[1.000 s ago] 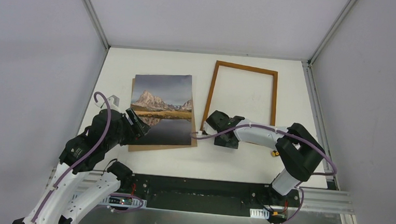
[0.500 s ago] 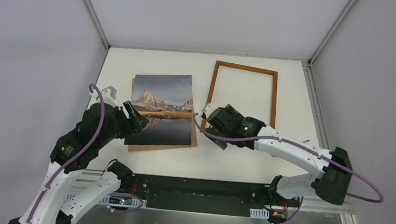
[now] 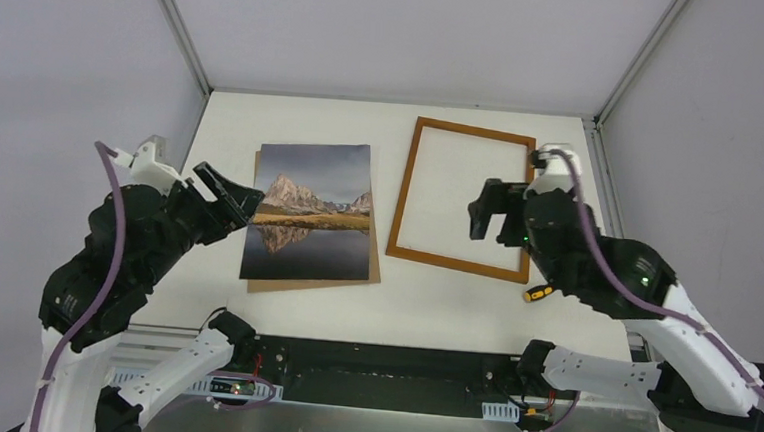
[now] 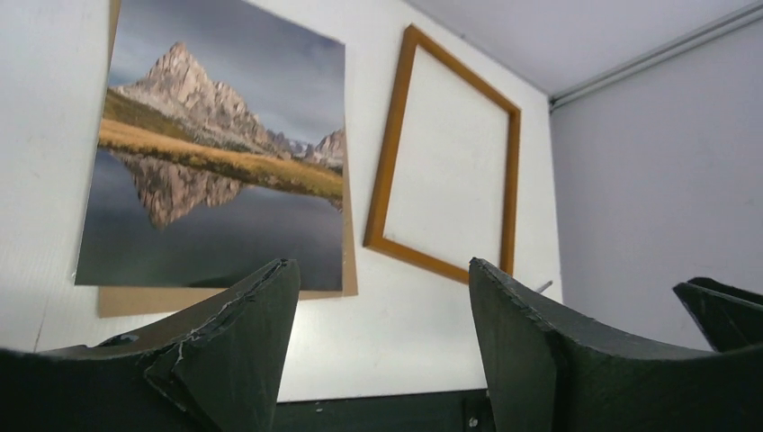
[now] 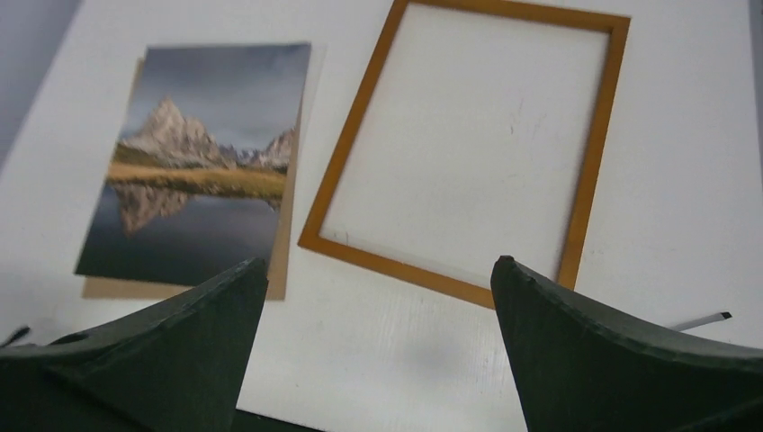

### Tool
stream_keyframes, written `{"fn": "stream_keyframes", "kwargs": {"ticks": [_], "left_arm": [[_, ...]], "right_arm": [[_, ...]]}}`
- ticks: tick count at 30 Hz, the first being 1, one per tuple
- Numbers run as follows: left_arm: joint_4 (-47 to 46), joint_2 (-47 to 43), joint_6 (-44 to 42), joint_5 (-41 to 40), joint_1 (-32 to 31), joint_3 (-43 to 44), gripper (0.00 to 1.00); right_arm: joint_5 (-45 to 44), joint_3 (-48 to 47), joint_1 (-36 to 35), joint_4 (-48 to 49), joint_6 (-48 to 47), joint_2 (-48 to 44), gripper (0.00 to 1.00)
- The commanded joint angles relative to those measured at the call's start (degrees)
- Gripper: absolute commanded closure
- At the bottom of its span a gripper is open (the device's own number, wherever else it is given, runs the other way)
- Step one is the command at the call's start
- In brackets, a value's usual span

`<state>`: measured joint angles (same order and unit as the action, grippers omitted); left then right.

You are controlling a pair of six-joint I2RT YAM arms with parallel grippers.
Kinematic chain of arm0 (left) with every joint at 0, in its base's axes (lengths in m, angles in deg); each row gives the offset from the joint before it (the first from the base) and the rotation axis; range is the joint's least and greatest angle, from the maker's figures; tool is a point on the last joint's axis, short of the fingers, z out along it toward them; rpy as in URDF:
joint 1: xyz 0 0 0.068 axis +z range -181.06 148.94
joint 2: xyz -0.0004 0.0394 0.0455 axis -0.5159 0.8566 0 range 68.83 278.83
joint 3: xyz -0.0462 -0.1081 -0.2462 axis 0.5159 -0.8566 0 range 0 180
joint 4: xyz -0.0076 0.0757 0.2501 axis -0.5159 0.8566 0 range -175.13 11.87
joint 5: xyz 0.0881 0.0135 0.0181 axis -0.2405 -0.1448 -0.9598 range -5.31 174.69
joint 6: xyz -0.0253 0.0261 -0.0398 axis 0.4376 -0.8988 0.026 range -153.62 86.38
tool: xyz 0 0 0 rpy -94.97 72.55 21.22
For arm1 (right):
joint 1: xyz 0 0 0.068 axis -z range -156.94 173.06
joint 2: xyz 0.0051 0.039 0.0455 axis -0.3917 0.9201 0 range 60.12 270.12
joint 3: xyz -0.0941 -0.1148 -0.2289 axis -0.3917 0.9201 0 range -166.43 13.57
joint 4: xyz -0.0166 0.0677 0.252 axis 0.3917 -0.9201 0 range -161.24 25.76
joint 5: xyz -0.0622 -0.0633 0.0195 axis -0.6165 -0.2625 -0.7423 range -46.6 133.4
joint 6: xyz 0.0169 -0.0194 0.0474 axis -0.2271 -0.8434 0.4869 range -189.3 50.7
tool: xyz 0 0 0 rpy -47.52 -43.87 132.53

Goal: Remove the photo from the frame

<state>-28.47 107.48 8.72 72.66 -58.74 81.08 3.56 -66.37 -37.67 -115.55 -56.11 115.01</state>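
Observation:
The photo (image 3: pixel 308 212), a mountain mirrored in a lake, lies flat on a plain brown backing board (image 3: pixel 309 284) at the table's middle left. The frame (image 3: pixel 400 202), empty and orange-brown, lies flat to its right, apart from it. My left gripper (image 3: pixel 234 192) is open and empty, raised above the photo's left edge. My right gripper (image 3: pixel 493 218) is open and empty, raised over the frame's right part. The left wrist view shows the photo (image 4: pixel 216 171), the frame (image 4: pixel 396 162) and the open gripper (image 4: pixel 382 265). The right wrist view shows the photo (image 5: pixel 193 171), the frame (image 5: pixel 346 144) and the open gripper (image 5: pixel 378 261).
A small tool with a yellow and black handle (image 3: pixel 537 291) lies by the frame's near right corner; its thin tip shows in the right wrist view (image 5: pixel 702 319). White walls close the table at the left, back and right. The black base rail (image 3: pixel 389 362) runs along the near edge.
Both arms have risen and drawn back. The right gripper left the frame's near left corner and moved right. The left gripper rose, staying near the photo's left edge.

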Motion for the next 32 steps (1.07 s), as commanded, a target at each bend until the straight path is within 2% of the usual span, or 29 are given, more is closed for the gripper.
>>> {"fn": "stream_keyframes", "kwargs": {"ticks": [1,6,13,17,23,28,32], "left_arm": [[0.1,0.6,-1.7,-4.6,0.3,6.8,0.29],[0.0,0.2,-3.1,-5.5,0.3,12.0,0.27],[0.0,2.7,-3.4,-7.9,0.3,20.4,0.24],[0.1,1.8,-1.6,-8.6,0.3,19.6,0.23],[0.0,1.7,-0.9,-8.3,0.3,20.5,0.22],[0.2,1.8,-0.9,-8.0,0.3,20.3,0.22],[0.1,0.7,0.4,-10.3,0.3,19.9,0.21]], "right_arm": [[-11.0,-10.4,0.0,-7.9,5.7,-1.6,0.01],[-15.2,-14.8,0.1,-10.7,6.3,-3.9,0.01],[-13.7,-19.4,0.0,-9.3,6.1,-8.6,0.01],[-13.1,-17.5,0.0,-6.9,3.8,-11.1,0.01],[-12.6,-15.7,0.0,-6.3,8.6,-12.6,0.01],[-8.8,-11.8,0.0,-2.1,4.5,-15.2,0.01],[-13.0,-14.7,0.0,-7.1,5.7,-12.0,0.01]]}}
